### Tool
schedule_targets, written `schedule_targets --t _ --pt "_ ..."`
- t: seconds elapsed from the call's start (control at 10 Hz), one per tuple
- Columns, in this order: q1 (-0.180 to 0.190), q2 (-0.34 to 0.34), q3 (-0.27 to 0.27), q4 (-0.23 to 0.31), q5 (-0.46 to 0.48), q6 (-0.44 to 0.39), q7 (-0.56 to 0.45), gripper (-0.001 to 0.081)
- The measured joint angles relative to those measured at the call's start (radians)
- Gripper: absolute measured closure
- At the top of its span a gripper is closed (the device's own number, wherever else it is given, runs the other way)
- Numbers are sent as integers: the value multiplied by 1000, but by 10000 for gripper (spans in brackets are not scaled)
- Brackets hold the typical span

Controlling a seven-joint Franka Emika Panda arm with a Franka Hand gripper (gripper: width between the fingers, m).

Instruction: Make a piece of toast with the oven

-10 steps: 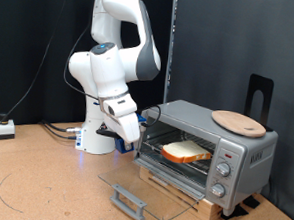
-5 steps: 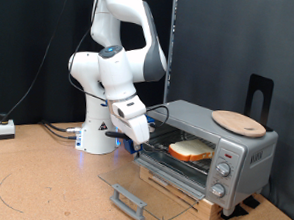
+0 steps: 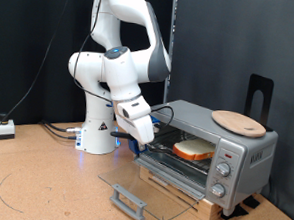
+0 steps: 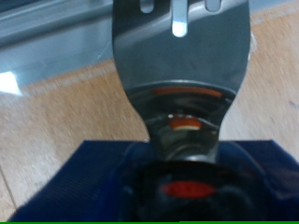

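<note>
The piece of toast [image 3: 193, 150] lies inside the open oven [image 3: 209, 154]. The gripper [image 3: 145, 136], just outside the oven's opening, is clamped on a spatula [image 4: 182, 56].

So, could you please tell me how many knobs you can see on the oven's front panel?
2, stacked in a column on the panel at the exterior view's right of the oven: top knob, bottom knob. None appear hidden.
</note>
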Motion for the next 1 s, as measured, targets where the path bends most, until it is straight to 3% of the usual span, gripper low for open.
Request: schedule_targets --t 0.6,0.8,1.0 --pt "-173 64 -109 72 -77 -109 34 400" --pt "-171 62 -105 72 -57 -140 17 400" --pt "-165 22 -132 85 45 -256 -69 400"
